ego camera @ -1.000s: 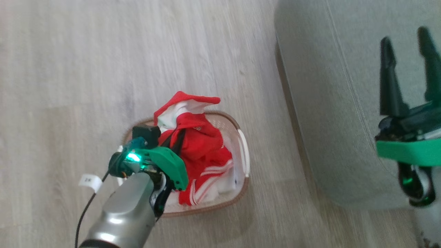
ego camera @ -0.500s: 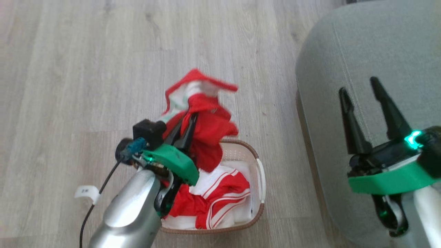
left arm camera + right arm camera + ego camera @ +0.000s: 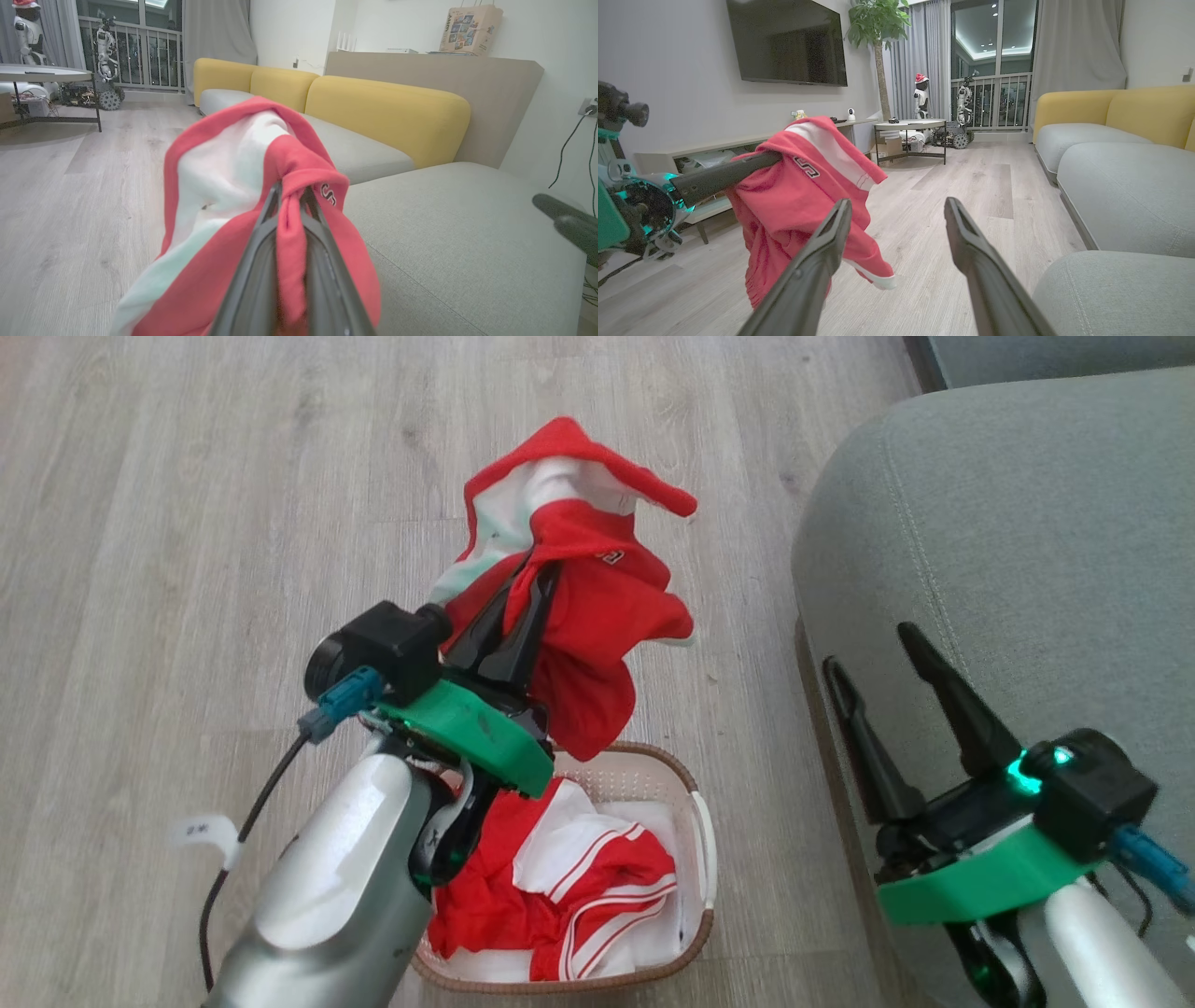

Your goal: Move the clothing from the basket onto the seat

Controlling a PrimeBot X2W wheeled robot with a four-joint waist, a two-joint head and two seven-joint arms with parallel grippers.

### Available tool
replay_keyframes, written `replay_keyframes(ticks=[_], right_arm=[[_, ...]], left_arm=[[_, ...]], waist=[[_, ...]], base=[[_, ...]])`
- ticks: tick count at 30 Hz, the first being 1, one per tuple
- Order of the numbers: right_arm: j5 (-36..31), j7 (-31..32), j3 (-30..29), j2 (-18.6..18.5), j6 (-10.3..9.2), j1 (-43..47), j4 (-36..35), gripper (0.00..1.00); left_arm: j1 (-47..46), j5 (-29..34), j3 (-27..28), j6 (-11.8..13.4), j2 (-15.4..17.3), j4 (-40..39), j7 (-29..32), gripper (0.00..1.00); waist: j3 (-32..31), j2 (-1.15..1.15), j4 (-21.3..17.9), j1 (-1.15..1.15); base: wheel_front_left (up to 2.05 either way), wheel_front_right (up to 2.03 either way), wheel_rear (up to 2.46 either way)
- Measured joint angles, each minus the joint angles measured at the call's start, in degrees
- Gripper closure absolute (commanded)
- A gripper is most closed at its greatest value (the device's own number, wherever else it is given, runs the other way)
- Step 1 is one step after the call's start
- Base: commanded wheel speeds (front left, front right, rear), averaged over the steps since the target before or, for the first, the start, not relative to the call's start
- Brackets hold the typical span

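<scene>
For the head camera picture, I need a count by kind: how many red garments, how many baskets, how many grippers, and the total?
Red garments: 2, jersey held up, shorts lying in the basket
Baskets: 1
Grippers: 2, left gripper shut on the jersey, right gripper open
Total: 5

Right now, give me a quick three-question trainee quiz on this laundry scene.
1. True or false: the left fingers are shut on a red garment.
2. What lies in the basket? A) red clothing with white stripes B) a blue towel C) nothing
3. Fill in: the right fingers are ____, with nothing between them.
Key: 1 true; 2 A; 3 open.
</scene>
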Motion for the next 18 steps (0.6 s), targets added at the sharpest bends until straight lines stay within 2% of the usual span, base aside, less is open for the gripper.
replay_keyframes(ticks=[11,12,18], right_arm=[[2.1,0.0,7.9,-1.8,0.0,-0.4,2.9,0.0],[3.0,0.0,10.8,-2.4,0.0,-1.2,4.5,0.0],[5.1,0.0,17.9,-2.6,0.0,-7.9,10.1,0.0]], left_arm=[[1.4,-0.7,-0.9,0.4,0.6,-4.4,2.0,1.0],[1.5,-0.8,-1.7,0.4,0.5,-4.6,2.5,1.0],[1.5,-1.3,-3.2,0.0,0.0,-5.5,3.0,1.0]], waist=[[-0.5,0.0,0.3,0.0],[-0.6,0.0,0.6,0.0],[-0.6,0.0,1.8,0.0]], base=[[0.0,0.0,0.0],[0.0,0.0,0.0],[0.0,0.0,0.0]])
